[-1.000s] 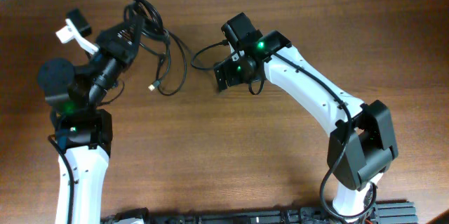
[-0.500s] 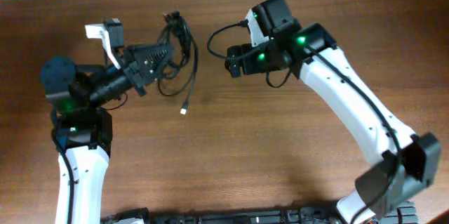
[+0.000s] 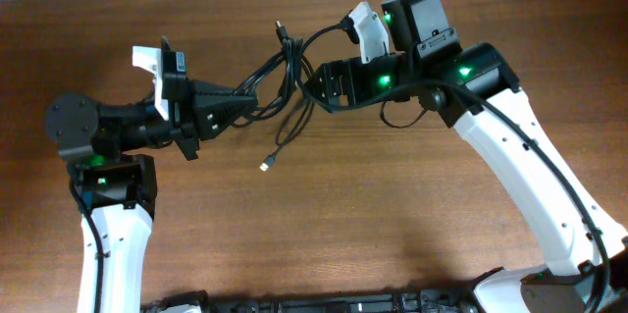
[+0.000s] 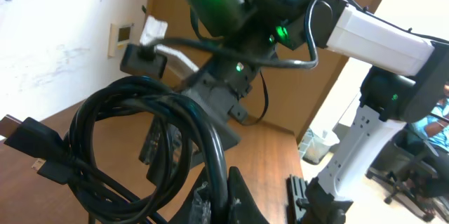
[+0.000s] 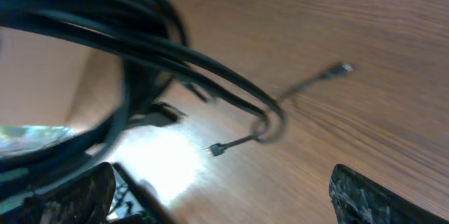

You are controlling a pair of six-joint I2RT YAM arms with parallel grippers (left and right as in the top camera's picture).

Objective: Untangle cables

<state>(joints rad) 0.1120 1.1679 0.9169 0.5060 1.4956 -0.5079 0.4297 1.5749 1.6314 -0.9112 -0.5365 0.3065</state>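
Between the two arms, above the middle of the counter [image 3: 373,215], the left fingers [image 3: 228,109] are closed on the cables [image 3: 267,89]. The left wrist view shows the dark fingertips pinched close together at the bottom of the picture, with several black strands rising out of them in a wide loop. The right fingers [image 5: 372,199] stand wide apart. In the right wrist view they sit in the two lower corners, with bare wood between them, and the bundle sweeps across the upper left without being clamped. From overhead, the cables stretch as a loose, twisted band from the left fingers toward the right fingers, which sit just beside the band's far end. One strand climbs toward the back edge and ends in a black plug [image 3: 279,28]. Another hangs down toward the front and ends in a silver-tipped plug [image 3: 266,165] over open wood, well apart from either arm. A thin loop also curls around by the right wrist. The right arm [image 3: 530,166], white with green lights, bends away to the right.
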